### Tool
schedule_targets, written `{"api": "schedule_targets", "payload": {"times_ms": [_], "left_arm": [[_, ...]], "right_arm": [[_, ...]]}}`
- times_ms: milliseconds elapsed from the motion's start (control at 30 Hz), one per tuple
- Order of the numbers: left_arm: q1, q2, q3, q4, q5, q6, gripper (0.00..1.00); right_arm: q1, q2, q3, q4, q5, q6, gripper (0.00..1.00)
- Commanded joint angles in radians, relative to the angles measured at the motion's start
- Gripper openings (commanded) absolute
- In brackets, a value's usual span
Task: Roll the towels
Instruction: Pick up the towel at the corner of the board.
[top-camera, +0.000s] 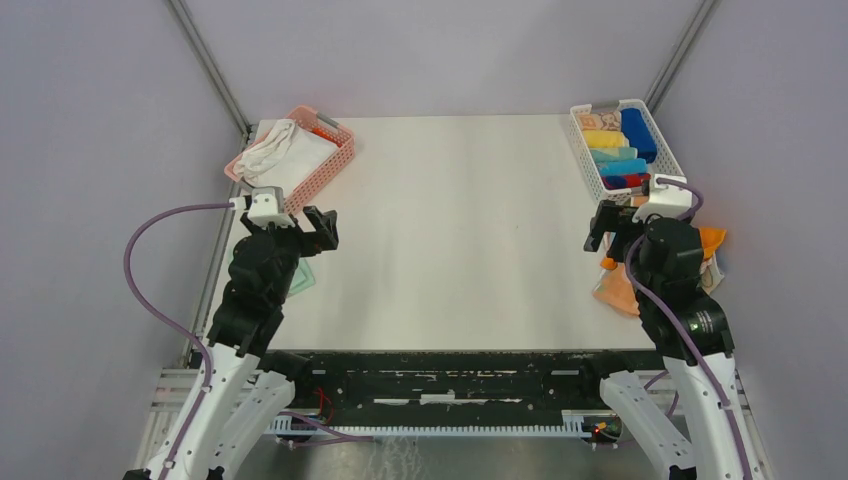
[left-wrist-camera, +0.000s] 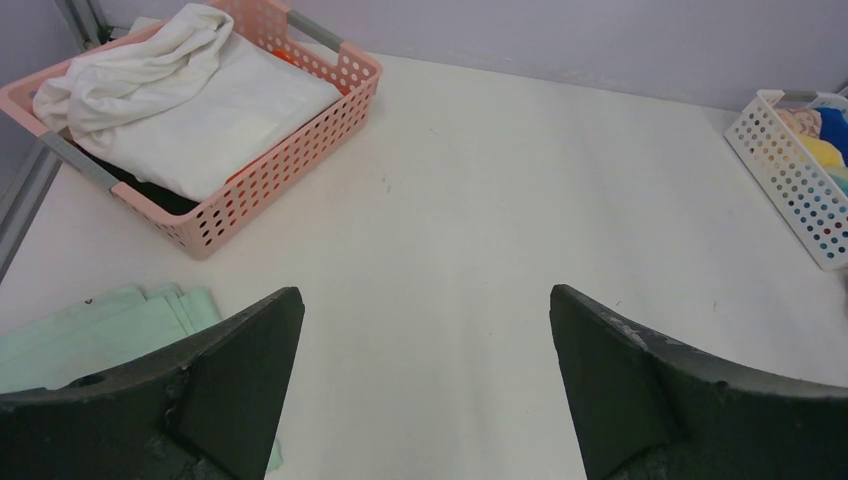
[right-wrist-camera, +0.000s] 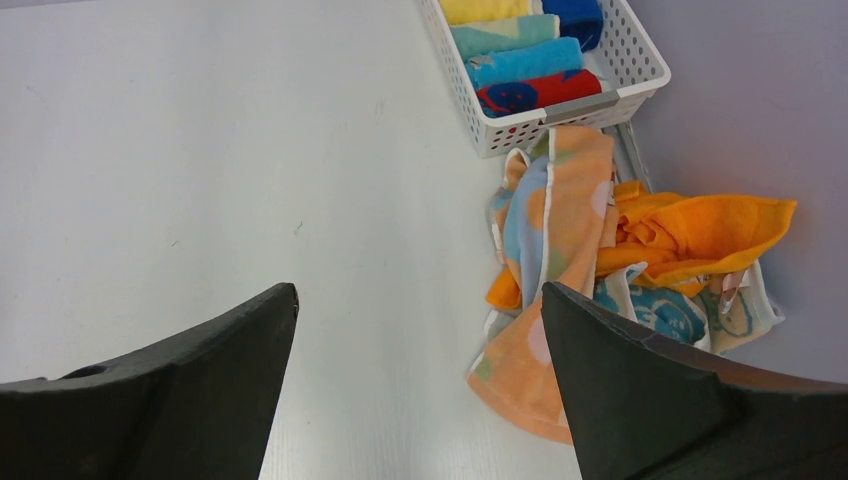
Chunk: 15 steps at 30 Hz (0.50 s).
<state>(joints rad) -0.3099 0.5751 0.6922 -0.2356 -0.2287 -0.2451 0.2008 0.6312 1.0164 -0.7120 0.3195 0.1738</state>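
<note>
A heap of loose towels (right-wrist-camera: 610, 260), orange, peach and blue patterned, lies at the table's right edge (top-camera: 622, 285), partly under my right arm. My right gripper (right-wrist-camera: 418, 300) is open and empty, hovering just left of the heap (top-camera: 603, 228). A folded pale green towel (left-wrist-camera: 90, 335) lies at the left edge (top-camera: 303, 278), under my left arm. My left gripper (left-wrist-camera: 425, 300) is open and empty above bare table (top-camera: 320, 226). Rolled towels (right-wrist-camera: 520, 60) in yellow, teal, blue and red fill the white basket (top-camera: 590, 160).
A pink basket (top-camera: 325, 170) with white cloth (left-wrist-camera: 170, 90) stands at the back left. The white basket (right-wrist-camera: 640, 70) stands at the back right, just behind the loose heap. The white table (top-camera: 460, 230) runs between them.
</note>
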Motion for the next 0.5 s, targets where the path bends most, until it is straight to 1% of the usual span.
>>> {"api": "schedule_targets", "payload": {"times_ms": [0, 233, 367, 467], "left_arm": [[-0.003, -0.01, -0.012, 0.063, 0.009, -0.005, 0.99], [-0.001, -0.02, -0.011, 0.067, 0.064, 0.004, 0.99], [-0.004, -0.057, -0.024, 0.069, 0.04, 0.02, 0.99], [-0.009, -0.086, -0.032, 0.073, 0.038, 0.027, 0.99]], "right_arm": [[-0.003, 0.004, -0.007, 0.037, 0.042, 0.03, 1.0], [-0.003, 0.036, -0.012, -0.015, 0.066, 0.047, 1.0], [-0.003, 0.063, -0.033, -0.029, 0.087, 0.105, 1.0], [-0.003, 0.121, -0.034, -0.061, 0.141, 0.143, 1.0]]}}
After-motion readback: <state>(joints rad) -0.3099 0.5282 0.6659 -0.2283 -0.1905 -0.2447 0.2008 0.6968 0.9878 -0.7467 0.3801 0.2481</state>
